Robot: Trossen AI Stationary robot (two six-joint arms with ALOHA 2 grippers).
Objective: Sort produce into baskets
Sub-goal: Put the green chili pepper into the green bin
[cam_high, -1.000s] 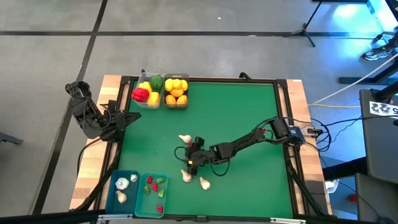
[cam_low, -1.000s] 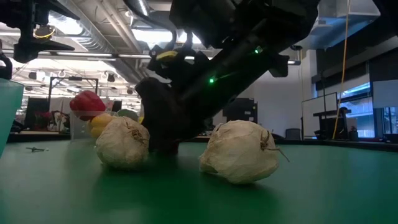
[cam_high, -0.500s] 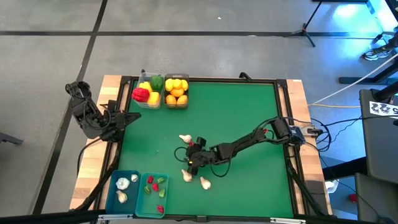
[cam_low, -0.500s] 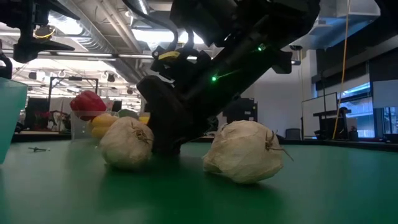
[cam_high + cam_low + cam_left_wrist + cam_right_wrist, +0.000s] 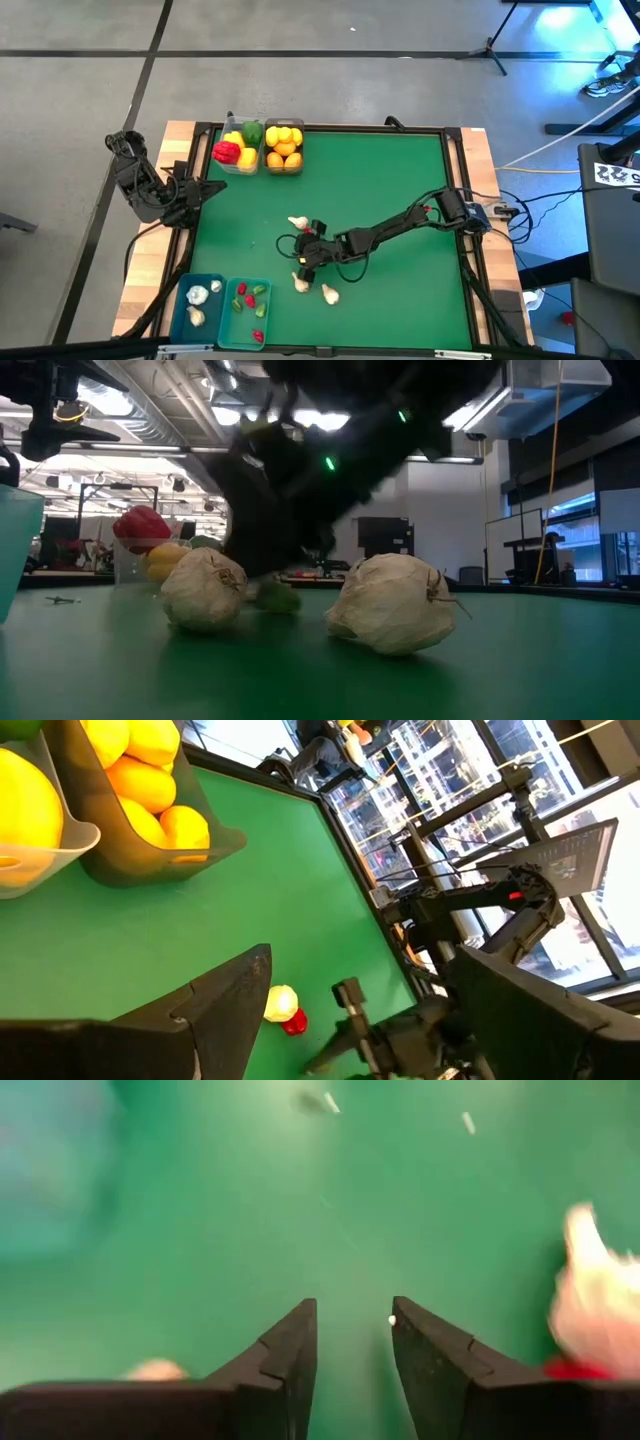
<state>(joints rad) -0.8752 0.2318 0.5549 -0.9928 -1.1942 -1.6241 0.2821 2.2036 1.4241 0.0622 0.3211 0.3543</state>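
The right gripper (image 5: 304, 252) hangs low over the green table (image 5: 400, 180) with its fingers a narrow gap apart and empty, among three loose papery white garlic bulbs (image 5: 300, 283), with a small green chili (image 5: 276, 597) lying under it; the teal-blue plastic garlic basket (image 5: 183, 303) sits well off to the gripper's side. I judge a loose piece is being picked up, so next the gripper must close squarely on it. The left gripper (image 5: 208, 186) waits, parted, at the table's edge; no writing is legible.

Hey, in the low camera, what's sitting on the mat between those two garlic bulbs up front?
In the low view, a small green piece, likely a chili, lies between the left garlic bulb and the right garlic bulb, set slightly farther back, under the blurred dark arm.
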